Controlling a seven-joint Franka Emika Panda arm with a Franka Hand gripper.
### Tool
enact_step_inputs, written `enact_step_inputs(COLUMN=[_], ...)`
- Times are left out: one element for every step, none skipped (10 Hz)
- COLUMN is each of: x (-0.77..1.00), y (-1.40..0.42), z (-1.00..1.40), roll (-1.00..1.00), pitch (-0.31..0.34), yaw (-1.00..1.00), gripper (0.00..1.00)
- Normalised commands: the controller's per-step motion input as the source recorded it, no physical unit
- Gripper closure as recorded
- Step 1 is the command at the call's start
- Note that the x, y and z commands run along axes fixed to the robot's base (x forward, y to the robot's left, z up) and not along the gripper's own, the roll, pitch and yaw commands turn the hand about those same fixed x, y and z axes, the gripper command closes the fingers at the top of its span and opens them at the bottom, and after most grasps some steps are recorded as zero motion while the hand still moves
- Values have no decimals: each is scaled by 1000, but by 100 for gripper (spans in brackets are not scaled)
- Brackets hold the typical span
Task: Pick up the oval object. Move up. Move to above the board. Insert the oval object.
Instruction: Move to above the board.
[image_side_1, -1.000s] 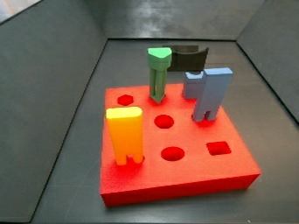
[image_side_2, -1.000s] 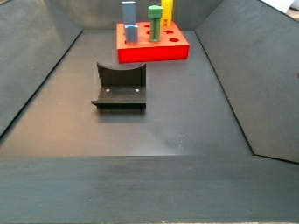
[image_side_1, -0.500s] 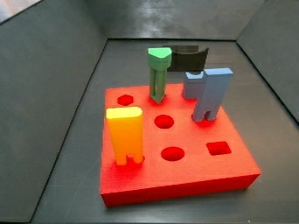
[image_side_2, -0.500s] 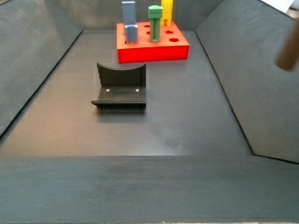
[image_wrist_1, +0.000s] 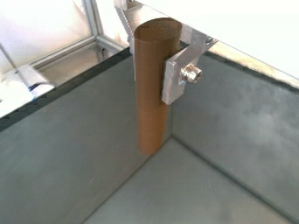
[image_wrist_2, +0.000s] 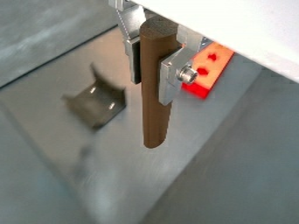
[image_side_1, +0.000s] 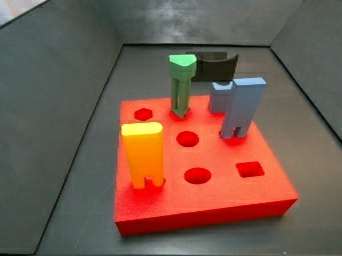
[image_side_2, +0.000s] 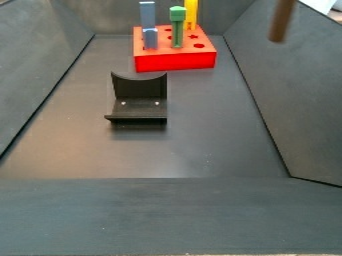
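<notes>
Fingers (image_wrist_1: 176, 74) of flat silver plate, belonging to the gripper (image_wrist_2: 149, 63), pinch the upper part of the long slender brown oval object (image_wrist_1: 152, 87) from both sides. The peg hangs upright between them with most of its length below the plates and its lower end free in the air above the dark floor, as both wrist views show. In a side view only a blurred brown streak of the oval object (image_side_2: 281, 18) shows at the upper right edge, over the right wall of the bin; the gripper itself is out of that view. Below it on the floor stands the dark L-shaped fixture (image_side_2: 136, 97), also seen in a wrist view (image_wrist_2: 93, 99). Farther back lies the thick bright red square board (image_side_2: 174, 55), well apart from the peg. On the board (image_side_1: 254, 195) stand a yellow forked block (image_side_1: 140, 153), a green arrow-topped peg (image_side_1: 181, 82) and a grey-blue block (image_side_1: 239, 105); several round holes and a square one lie open.
</notes>
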Motion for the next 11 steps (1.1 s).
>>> enact_step_inputs(x=[344,352,356,366,374,383,389,397,406,420,436], y=[-1000,-1000,-1000,-1000,-1000,-1000,-1000,-1000,-1000,-1000,-1000], z=[103,104,104,104,104,106,109,112,114,119,124], roll=[-18,-15,-21,-2,-7,-4,1,-7,-8,2,1], pitch=[12,33,44,67,83,99,104,113,120,132,133], yaw=[4,4,5,7,7,3,9,2,8,6,11], gripper=[100,100,100,100,100,100,100,100,100,100,100])
